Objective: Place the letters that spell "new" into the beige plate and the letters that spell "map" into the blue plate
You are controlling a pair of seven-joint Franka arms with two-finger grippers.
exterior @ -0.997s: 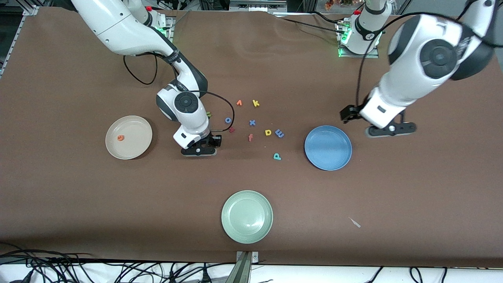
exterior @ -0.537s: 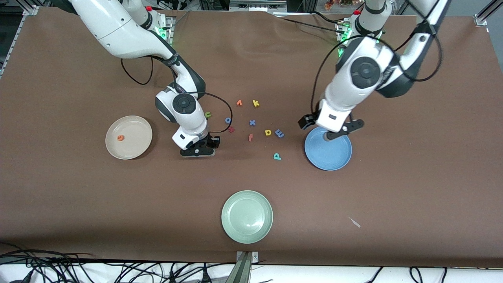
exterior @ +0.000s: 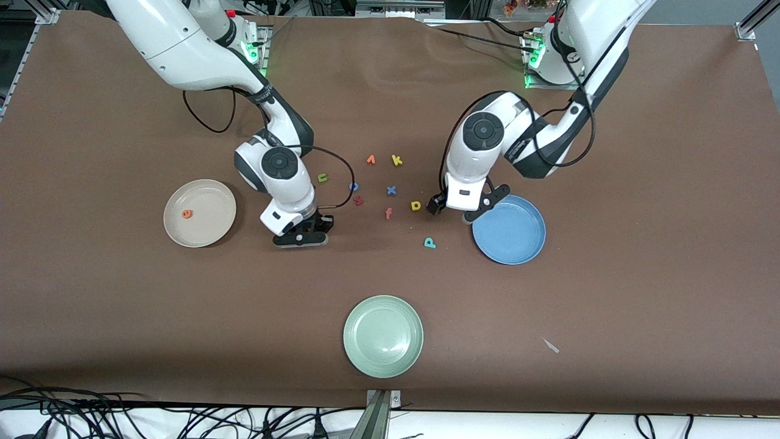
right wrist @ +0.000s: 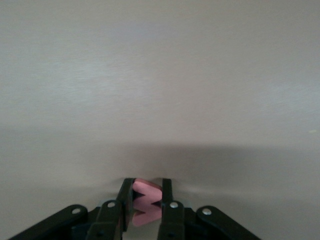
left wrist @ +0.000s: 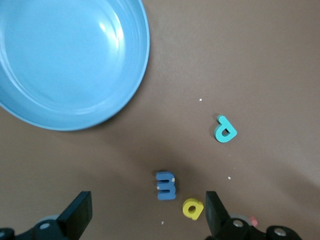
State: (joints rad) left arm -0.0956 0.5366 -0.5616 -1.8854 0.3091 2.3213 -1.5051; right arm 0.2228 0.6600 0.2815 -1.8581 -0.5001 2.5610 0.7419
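Note:
My right gripper (exterior: 298, 236) is shut on the pinkish-red w (right wrist: 147, 202), low over the table between the beige plate (exterior: 213, 198) and the loose letters. The orange e (exterior: 187, 214) lies in that plate. The green n (exterior: 322, 178) sits by the right arm's wrist. My left gripper (exterior: 454, 210) hangs open beside the blue plate (exterior: 512, 235), over the blue m (left wrist: 166, 185), which lies between its fingers (left wrist: 76, 218). The yellow a (left wrist: 192, 208) lies next to the m, the teal p (left wrist: 225, 129) a little apart. In the front view the m is hidden.
A pale green plate (exterior: 382, 335) sits near the front edge. Other loose letters lie mid-table: yellow k (exterior: 397, 160), blue x (exterior: 391, 190), blue o (exterior: 353, 186), red-orange f (exterior: 388, 213), a dark red one (exterior: 359, 200) and an orange one (exterior: 371, 160).
My left arm swung from past the blue plate across it to the letters. My right gripper closed on the w and shifted slightly toward the beige plate.

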